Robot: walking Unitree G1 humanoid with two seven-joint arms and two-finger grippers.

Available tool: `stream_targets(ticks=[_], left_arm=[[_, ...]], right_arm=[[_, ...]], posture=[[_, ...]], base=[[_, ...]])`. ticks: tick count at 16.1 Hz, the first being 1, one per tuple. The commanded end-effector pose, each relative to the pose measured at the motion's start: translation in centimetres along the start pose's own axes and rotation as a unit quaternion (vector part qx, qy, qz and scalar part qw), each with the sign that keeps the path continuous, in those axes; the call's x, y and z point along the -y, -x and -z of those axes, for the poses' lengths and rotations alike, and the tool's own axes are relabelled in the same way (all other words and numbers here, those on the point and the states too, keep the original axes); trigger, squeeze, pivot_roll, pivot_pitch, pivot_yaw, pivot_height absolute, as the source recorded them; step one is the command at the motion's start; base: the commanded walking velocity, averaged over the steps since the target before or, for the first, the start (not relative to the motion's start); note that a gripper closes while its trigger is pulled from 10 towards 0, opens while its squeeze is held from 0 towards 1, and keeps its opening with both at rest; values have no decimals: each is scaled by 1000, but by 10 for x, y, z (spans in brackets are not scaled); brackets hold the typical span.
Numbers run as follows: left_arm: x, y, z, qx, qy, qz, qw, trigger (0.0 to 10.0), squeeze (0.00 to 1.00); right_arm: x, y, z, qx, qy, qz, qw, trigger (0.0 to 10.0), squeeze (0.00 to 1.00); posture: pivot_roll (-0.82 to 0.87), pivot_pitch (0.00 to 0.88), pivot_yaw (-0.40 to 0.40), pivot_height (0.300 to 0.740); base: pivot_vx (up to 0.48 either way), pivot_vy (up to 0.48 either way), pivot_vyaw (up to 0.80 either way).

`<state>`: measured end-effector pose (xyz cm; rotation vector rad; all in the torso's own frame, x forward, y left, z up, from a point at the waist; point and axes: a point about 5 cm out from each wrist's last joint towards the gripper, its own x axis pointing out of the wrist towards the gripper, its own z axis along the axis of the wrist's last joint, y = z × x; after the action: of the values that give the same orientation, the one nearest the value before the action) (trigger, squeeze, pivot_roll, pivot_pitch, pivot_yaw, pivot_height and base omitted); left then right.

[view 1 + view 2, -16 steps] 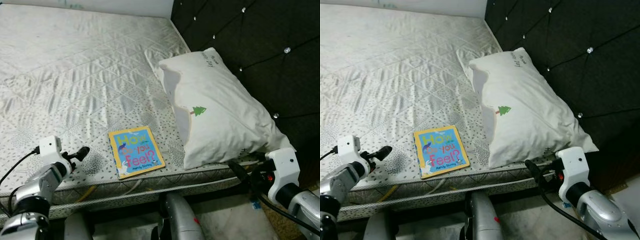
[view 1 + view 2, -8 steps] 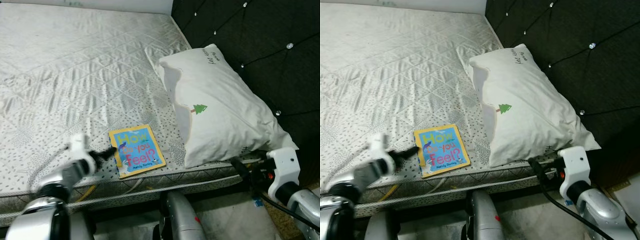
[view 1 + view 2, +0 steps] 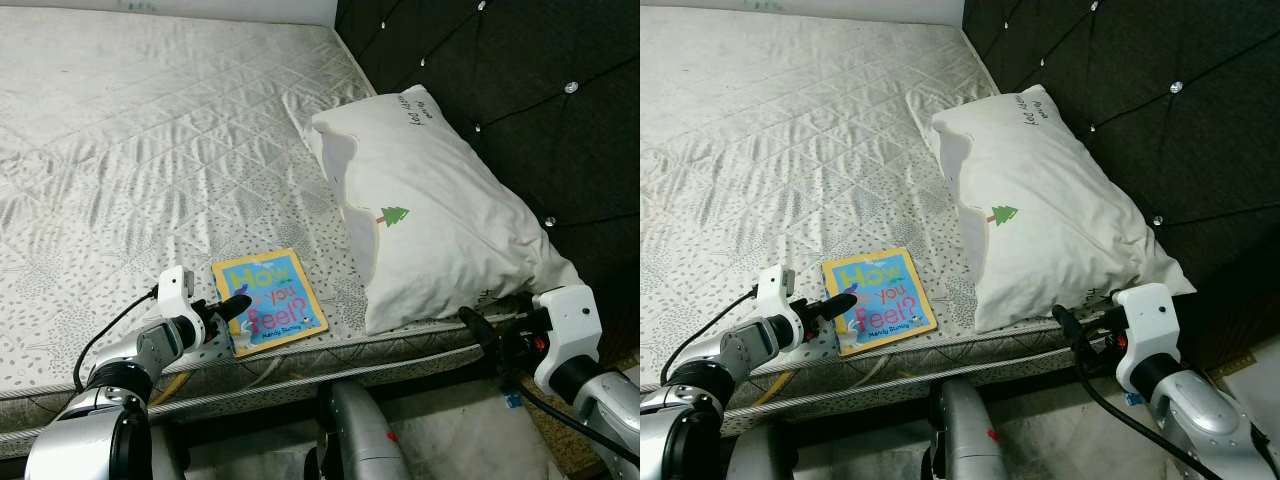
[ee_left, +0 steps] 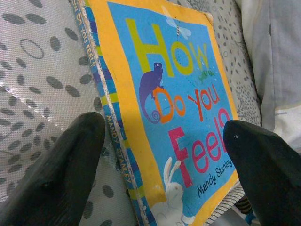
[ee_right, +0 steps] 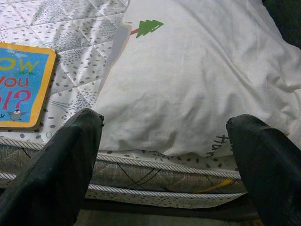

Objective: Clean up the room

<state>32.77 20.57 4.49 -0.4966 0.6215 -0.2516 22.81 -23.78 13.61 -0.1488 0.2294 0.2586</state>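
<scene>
Left wrist view has the book (image 4: 174,113) right between the two black fingers (image 4: 56,179), which are spread wide and not touching it yet, one finger off the spine side over the mattress (image 4: 37,80), the other out over the cover. From the head camera you can see the book lying flat near the front edge of the mattress, just beside the pillow (image 3: 440,220), which sits at the front right corner against the dark headboard (image 3: 520,70). The left gripper (image 3: 235,303) is reaching in from the front edge with its tips at the book's near-left corner.

Right gripper (image 3: 1068,322) is held up at the front edge by the pillow corner, fingers wide apart, holding nothing, looks idle to me.

Progress-wise I'd say the cleanup is barely started: the book hasn't been lifted, nothing is gripped, and the pillow looks fine where it is. What's left, as far as I can judge, is closing on the book (probably by the spine edge, since it's flat on soft fabric and thin), picking it up, and putting it away somewhere.
</scene>
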Motion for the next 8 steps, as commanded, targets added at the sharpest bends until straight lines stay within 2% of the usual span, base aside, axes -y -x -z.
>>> stream_targets(ticks=[1,8], left_arm=[[1,-1,3,-9,1,0,1000,10000,0],[1,-1,3,-9,1,0,1000,10000,0]], right_arm=[[1,2,-1,-2,3,4,1000,10000,0],[1,2,-1,-2,3,4,1000,10000,0]], posture=[[-291,110,-151,575],[-291,110,-151,575]], base=[[0,0,0],[0,0,0]])
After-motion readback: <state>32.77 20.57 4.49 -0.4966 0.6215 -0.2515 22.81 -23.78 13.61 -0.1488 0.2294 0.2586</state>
